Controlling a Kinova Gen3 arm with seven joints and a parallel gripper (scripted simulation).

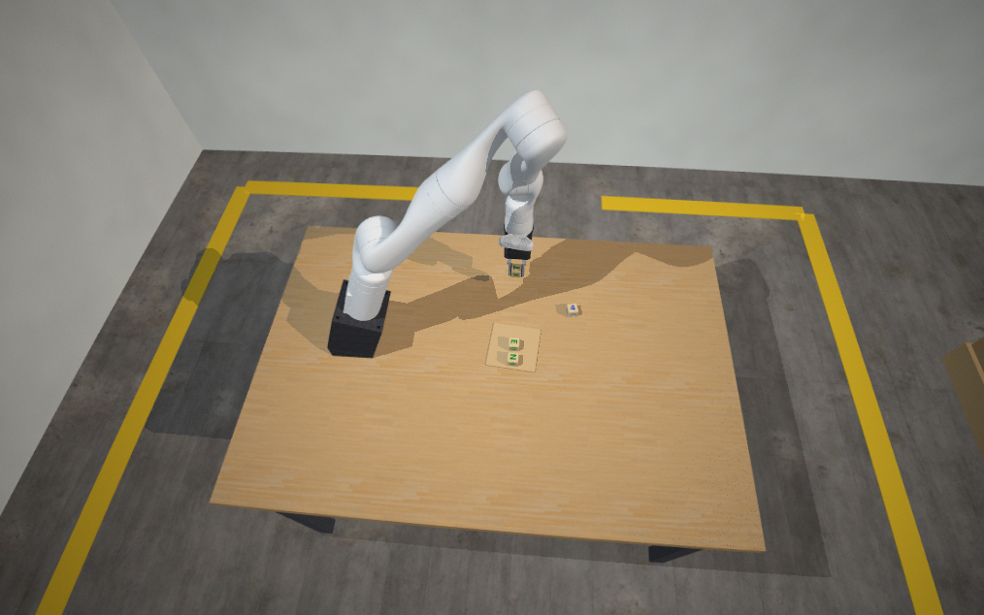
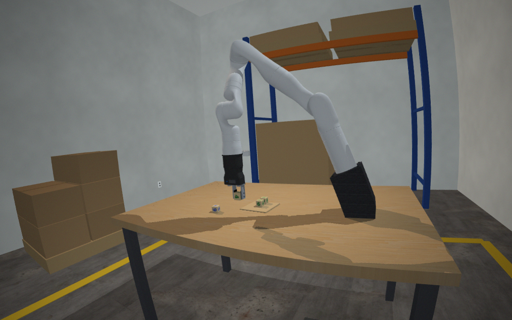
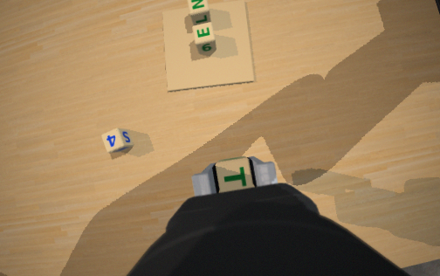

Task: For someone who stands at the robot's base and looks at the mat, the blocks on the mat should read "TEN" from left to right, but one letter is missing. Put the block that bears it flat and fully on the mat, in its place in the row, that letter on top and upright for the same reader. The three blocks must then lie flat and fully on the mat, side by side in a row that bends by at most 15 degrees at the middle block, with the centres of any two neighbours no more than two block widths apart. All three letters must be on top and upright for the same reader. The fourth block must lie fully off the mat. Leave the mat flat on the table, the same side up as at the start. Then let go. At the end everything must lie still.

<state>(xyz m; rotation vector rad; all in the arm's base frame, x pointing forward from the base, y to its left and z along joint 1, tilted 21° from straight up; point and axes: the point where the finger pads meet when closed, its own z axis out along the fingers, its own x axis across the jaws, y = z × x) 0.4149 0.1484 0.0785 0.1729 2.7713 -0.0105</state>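
Observation:
My gripper (image 1: 515,270) (image 2: 238,195) (image 3: 233,170) is shut on the block with a green T (image 1: 515,269) (image 2: 236,196) (image 3: 234,176) and holds it a little above the table, short of the mat's near edge. The T faces up. The tan mat (image 1: 529,337) (image 2: 249,207) (image 3: 183,65) lies flat and carries the E block (image 1: 512,340) (image 2: 259,203) (image 3: 204,32) and the N block (image 1: 511,357) (image 2: 264,200) (image 3: 198,5) side by side. The mat strip beside the E block, on the gripper's side, is bare.
A block with blue marks, 4 on top (image 1: 573,308) (image 2: 215,208) (image 3: 117,140), lies on the table off the mat, to the side. The robot base (image 1: 355,330) stands at the table's edge. Cardboard boxes and a blue rack stand beyond the table.

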